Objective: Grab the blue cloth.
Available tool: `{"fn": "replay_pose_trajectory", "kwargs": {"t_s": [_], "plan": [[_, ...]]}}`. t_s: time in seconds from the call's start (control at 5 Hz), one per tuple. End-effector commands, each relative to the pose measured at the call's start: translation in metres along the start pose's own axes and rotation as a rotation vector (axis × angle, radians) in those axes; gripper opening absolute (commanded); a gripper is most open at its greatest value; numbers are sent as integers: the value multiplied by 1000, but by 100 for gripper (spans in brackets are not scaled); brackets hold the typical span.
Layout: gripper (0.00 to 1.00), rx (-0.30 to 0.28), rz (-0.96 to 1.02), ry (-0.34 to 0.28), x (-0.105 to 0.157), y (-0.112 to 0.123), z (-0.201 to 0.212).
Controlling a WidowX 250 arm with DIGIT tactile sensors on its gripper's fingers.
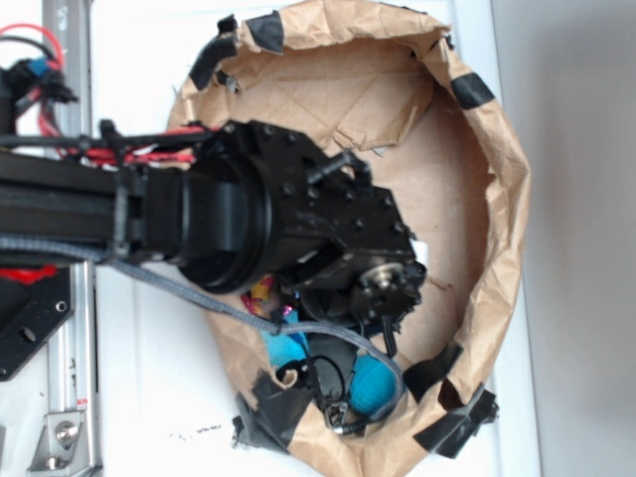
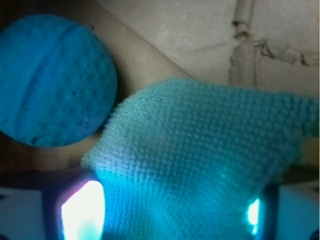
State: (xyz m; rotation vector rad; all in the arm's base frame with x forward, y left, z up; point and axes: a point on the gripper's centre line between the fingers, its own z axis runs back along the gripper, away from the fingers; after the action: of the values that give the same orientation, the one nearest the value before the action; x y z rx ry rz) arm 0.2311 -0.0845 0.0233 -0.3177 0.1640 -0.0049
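risks, read left to right in the wrist view. the blue ball [image 2: 52, 80] sits just left of and ahead of the gripper [image 2: 170, 210], very near the blue cloth [image 2: 200, 165]; contact between them cannot be confirmed. a leftward drift could probably nudge the ball or trap it against the left finger [image 2: 82, 212]. the cloth fills the space between the left finger and the right finger [image 2: 255, 215], with its upper part extending right, past the right finger. the fingers stand apart with fabric between them; whether they press on it cannot be told, so a firm hold is not confirmed. likely failure: a shallow pinch on a fold, letting the cloth slip on lifting.

edges and room. in the exterior view the gripper [image 1: 343, 388] works low inside a brown paper bowl [image 1: 497, 199], close to its near wall and black tape patches [image 1: 452, 422]. the cloth [image 1: 283, 348] and ball [image 1: 373, 383] lie crowded there with other small items. lateral room is tight; the open route is straight up and toward the bowl's bare centre.
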Motion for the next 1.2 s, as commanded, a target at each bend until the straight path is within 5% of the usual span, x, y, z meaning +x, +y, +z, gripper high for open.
{"fn": "replay_pose_trajectory", "kwargs": {"t_s": [0.0,0.2,0.6,0.8,1.0], "plan": [[0,216,-99,-187,-37,11,76],[0,282,-28,-323,-45,18,129],[0,334,-41,-345,-35,15,168],[100,326,-67,-323,-18,31,156],[100,308,-126,-280,3,38,126]]}}
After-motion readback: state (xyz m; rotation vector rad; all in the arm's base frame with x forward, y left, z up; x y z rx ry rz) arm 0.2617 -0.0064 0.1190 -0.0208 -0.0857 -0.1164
